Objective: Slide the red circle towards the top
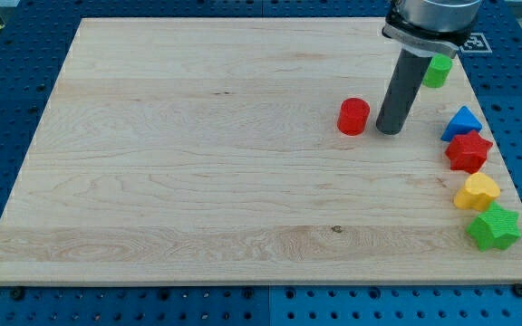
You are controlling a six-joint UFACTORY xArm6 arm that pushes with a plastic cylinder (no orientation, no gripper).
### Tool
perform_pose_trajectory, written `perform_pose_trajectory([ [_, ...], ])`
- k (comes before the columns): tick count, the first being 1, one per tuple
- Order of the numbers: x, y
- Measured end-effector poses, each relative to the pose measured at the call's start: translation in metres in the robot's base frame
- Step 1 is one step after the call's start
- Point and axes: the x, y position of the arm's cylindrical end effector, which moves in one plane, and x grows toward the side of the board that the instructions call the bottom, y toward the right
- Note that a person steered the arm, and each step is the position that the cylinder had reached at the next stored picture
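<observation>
The red circle (353, 117) is a short red cylinder standing on the wooden board (198, 163), right of the middle in the upper half. My dark rod comes down from the view's top right. My tip (389, 131) rests on the board just to the right of the red circle, a small gap apart from it and about level with its lower edge.
A green block (438, 71) sits partly behind the rod near the top right. Down the board's right edge lie a blue triangular block (462, 123), a red star-like block (468, 151), a yellow heart-like block (477, 192) and a green star-like block (494, 227).
</observation>
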Motion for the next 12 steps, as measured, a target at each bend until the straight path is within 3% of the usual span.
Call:
perform_pose_trajectory([
  [5, -0.023, -0.135],
  [6, -0.029, -0.137],
  [9, 0.083, -0.137],
  [10, 0.088, -0.136],
  [12, 0.050, -0.112],
])
